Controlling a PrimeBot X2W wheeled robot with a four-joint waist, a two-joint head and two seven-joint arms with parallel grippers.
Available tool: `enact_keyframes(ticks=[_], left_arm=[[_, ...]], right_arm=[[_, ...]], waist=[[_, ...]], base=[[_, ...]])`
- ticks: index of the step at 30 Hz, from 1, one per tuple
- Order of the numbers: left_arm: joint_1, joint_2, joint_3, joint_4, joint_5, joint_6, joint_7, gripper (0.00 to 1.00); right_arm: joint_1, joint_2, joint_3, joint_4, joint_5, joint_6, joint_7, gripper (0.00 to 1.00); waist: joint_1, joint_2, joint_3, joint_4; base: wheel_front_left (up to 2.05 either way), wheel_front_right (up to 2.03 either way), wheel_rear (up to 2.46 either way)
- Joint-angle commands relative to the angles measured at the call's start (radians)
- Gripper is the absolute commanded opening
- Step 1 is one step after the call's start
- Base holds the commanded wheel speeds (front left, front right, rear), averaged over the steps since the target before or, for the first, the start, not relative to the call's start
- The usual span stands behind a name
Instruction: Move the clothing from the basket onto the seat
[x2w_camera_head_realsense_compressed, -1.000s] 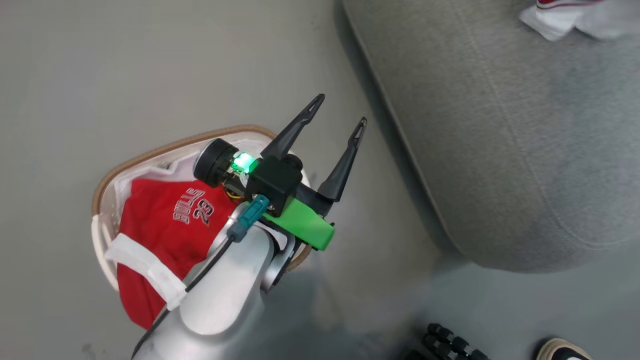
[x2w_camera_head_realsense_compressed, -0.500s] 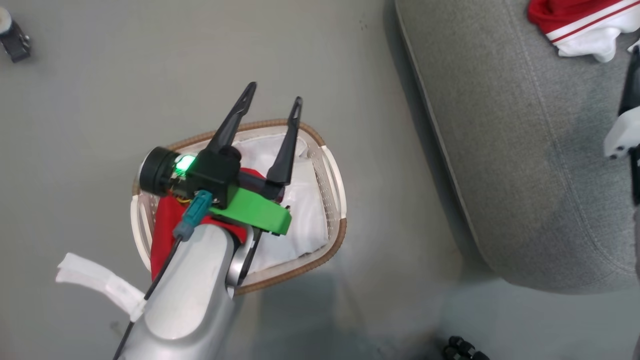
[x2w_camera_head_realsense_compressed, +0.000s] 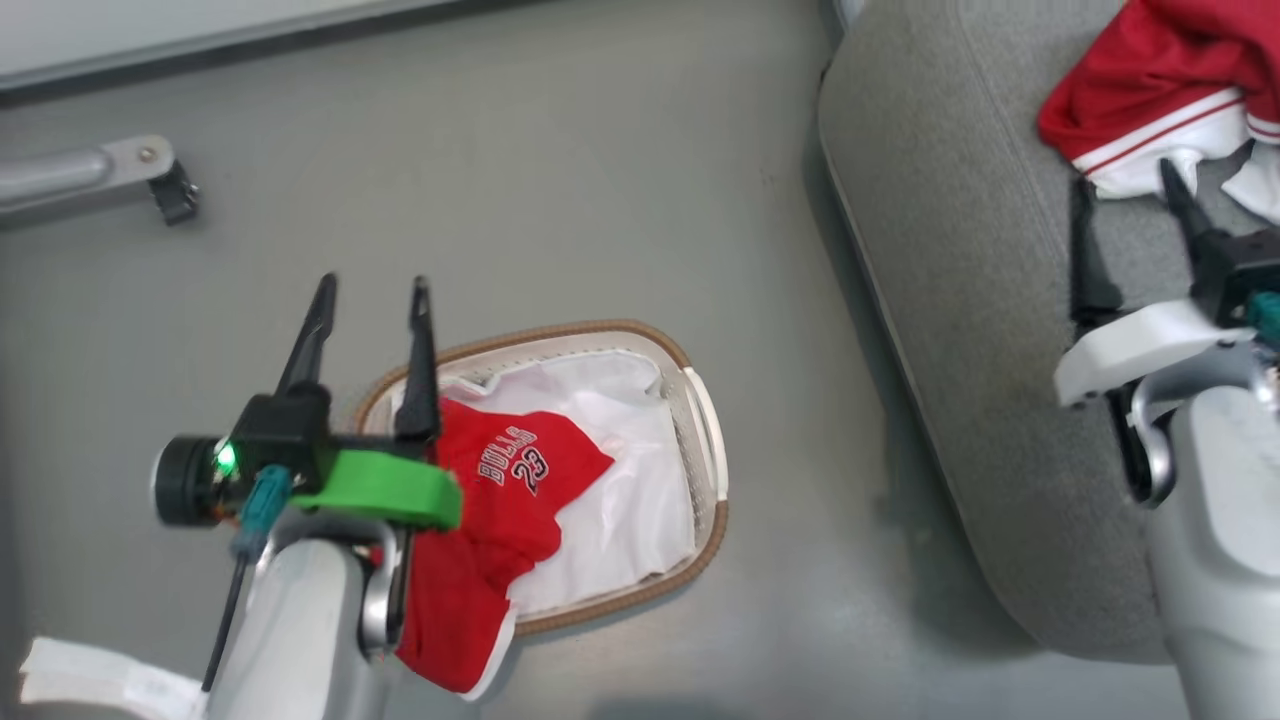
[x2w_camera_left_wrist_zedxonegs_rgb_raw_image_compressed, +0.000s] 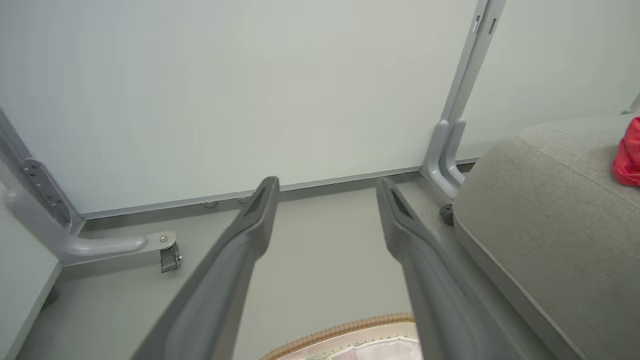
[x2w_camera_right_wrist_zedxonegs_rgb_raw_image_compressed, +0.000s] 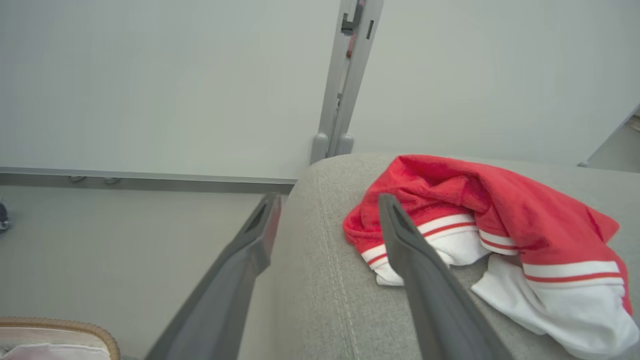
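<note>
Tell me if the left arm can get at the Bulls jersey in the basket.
Probably yes: the left end effector stands open right beside the jersey, which lies uncovered on the liner of the basket, spilling over the rim; nothing blocks it.

Two pieces of red clothing: one printed garment (x2w_camera_head_realsense_compressed: 500, 500) in the basket on the near left, and one striped garment (x2w_camera_head_realsense_compressed: 1150, 90) on the seat at the far right. One basket (x2w_camera_head_realsense_compressed: 712, 430), white with a brown woven rim, with one white liner (x2w_camera_head_realsense_compressed: 620, 520) in it. One grey seat (x2w_camera_head_realsense_compressed: 950, 330). Two grippers, the left gripper (x2w_camera_head_realsense_compressed: 374, 283) and the right gripper (x2w_camera_head_realsense_compressed: 1123, 175), each with two dark fingers (x2w_camera_head_realsense_compressed: 312, 335), four altogether. Two grey metal supports by the far wall: the left support (x2w_camera_left_wrist_zedxonegs_rgb_raw_image_compressed: 100, 245) and the right support (x2w_camera_left_wrist_zedxonegs_rgb_raw_image_compressed: 450, 150). One white strip (x2w_camera_head_realsense_compressed: 90, 680) at the near left edge.
</note>
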Motion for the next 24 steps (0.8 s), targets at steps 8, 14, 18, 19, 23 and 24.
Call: enact_keyframes(ticks=[8, 14, 18, 19, 23, 24], left_arm=[[0.141, 0.0, 0.12, 0.044, 0.018, 0.018, 0.0, 1.0], [0.212, -0.003, 0.175, 0.037, 0.029, 0.009, 0.0, 1.0], [0.264, -0.006, 0.2, 0.03, 0.035, -0.006, 0.0, 1.0], [0.28, -0.006, 0.205, 0.031, 0.033, -0.013, 0.0, 1.0], [0.333, -0.007, 0.222, 0.044, 0.025, -0.033, 0.0, 1.0], [0.341, -0.008, 0.225, 0.045, 0.026, -0.036, 0.0, 1.0]], right_arm=[[0.145, 0.044, 0.085, -0.065, 0.078, -0.001, -0.002, 1.0], [0.24, 0.073, 0.099, -0.06, 0.109, -0.001, -0.002, 1.0], [0.301, 0.087, 0.118, -0.061, 0.111, -0.001, -0.002, 1.0], [0.316, 0.087, 0.128, -0.059, 0.104, -0.001, -0.002, 1.0], [0.368, 0.097, 0.146, -0.061, 0.105, -0.001, -0.002, 1.0], [0.379, 0.098, 0.149, -0.062, 0.106, -0.001, -0.002, 1.0]], waist=[[0.0, 0.0, -0.17, 0.106], [0.0, 0.0, -0.232, 0.134], [0.0, 0.0, -0.275, 0.14], [0.0, 0.0, -0.287, 0.14], [0.0, 0.0, -0.331, 0.135], [0.0, 0.0, -0.339, 0.134]], base=[[0.0, 0.0, 0.0], [0.0, 0.0, 0.0], [0.0, 0.0, 0.0], [0.0, 0.0, 0.0], [0.0, 0.0, 0.0], [0.0, 0.0, 0.0]])
